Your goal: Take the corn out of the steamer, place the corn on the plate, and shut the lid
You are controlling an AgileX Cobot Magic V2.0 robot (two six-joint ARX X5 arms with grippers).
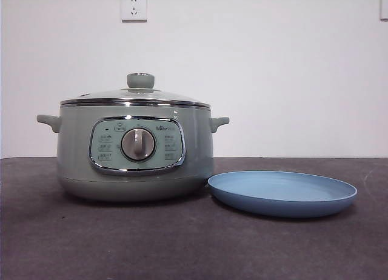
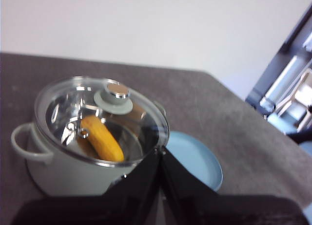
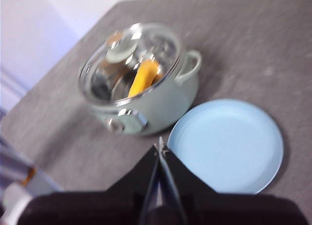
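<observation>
The sage-green steamer stands on the table with its glass lid on it. The yellow-orange corn lies inside and shows through the glass in both wrist views, also in the right wrist view. The light-blue plate lies empty just right of the steamer. My left gripper is shut and empty, held high above the table on the steamer's near side. My right gripper is shut and empty, high above the table between steamer and plate. Neither gripper shows in the front view.
The dark grey table runs to a white wall with a socket. The steamer's side handles stick out on both sides. Shelving or a frame stands beyond the table's edge.
</observation>
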